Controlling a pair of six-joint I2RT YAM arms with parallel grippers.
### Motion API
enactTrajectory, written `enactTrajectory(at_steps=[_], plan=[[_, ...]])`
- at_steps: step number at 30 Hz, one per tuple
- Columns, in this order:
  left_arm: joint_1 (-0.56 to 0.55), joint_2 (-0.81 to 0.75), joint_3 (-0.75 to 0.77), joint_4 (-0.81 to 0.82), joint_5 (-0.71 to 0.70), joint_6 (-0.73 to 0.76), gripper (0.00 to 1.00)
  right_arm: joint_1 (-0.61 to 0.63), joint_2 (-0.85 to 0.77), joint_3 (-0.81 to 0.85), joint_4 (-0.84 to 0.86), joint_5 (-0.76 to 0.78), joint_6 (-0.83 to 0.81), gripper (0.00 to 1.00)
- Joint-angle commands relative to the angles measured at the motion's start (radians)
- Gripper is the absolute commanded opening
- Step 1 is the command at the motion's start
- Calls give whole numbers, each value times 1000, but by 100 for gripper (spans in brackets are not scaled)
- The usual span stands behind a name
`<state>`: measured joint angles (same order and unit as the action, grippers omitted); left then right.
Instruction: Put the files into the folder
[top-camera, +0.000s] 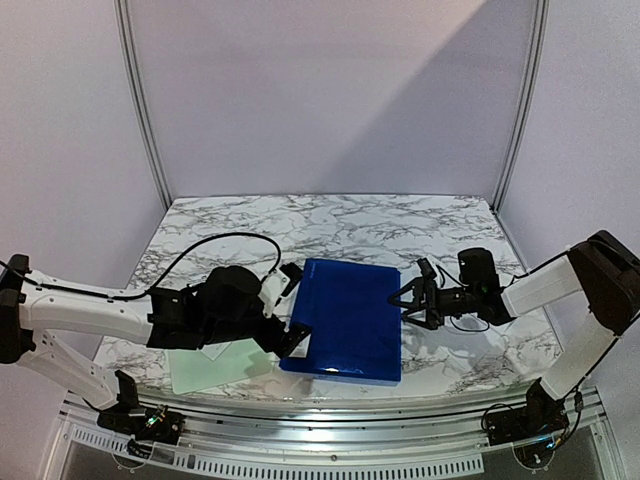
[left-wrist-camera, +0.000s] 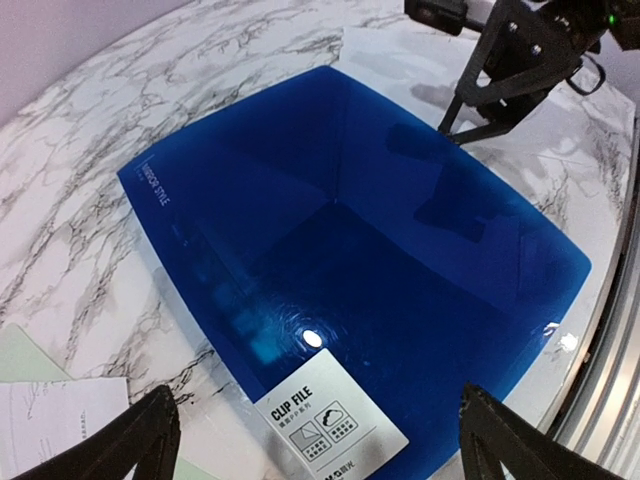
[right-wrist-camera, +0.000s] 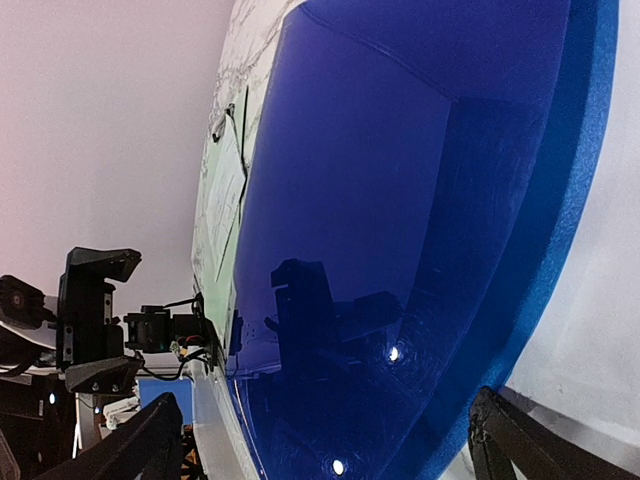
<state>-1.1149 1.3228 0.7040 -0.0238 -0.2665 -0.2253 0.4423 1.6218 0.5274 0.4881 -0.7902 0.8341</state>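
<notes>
The glossy deep-blue folder (top-camera: 345, 318) lies shut and flat in the middle of the marble table, with a white sticker (left-wrist-camera: 335, 420) near its corner. The files (top-camera: 205, 370) are a pale sheet and a printed slip (left-wrist-camera: 60, 425). They lie on the table left of the folder, partly hidden under my left arm. My left gripper (top-camera: 293, 306) hovers open over the folder's left edge, its fingers either side of the sticker corner (left-wrist-camera: 318, 440). My right gripper (top-camera: 408, 303) is open at the folder's right edge (right-wrist-camera: 330, 450), holding nothing. The files (right-wrist-camera: 225, 190) show left of the folder (right-wrist-camera: 400, 200).
The marble table (top-camera: 330, 220) stretches back to white walls. A metal rail (top-camera: 330, 425) runs along the near edge, carrying both arm bases. A black cable (top-camera: 210, 245) loops over the table behind my left arm.
</notes>
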Motion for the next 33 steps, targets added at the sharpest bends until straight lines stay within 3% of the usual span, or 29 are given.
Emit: enactTrajectory(at_steps=[1,16,25,33], plan=[[-25,9,0,47,-16,18,98,18,38,-13,79,-18,44,99],[-37,12,4,54,-17,22,98,38,120,-17,249,-71,148,94],[-63,25,19,53,-15,46,98,54,150,22,281,-93,174,77],[-138,34,60,72,-14,117,98,73,56,146,-18,-31,47,71]])
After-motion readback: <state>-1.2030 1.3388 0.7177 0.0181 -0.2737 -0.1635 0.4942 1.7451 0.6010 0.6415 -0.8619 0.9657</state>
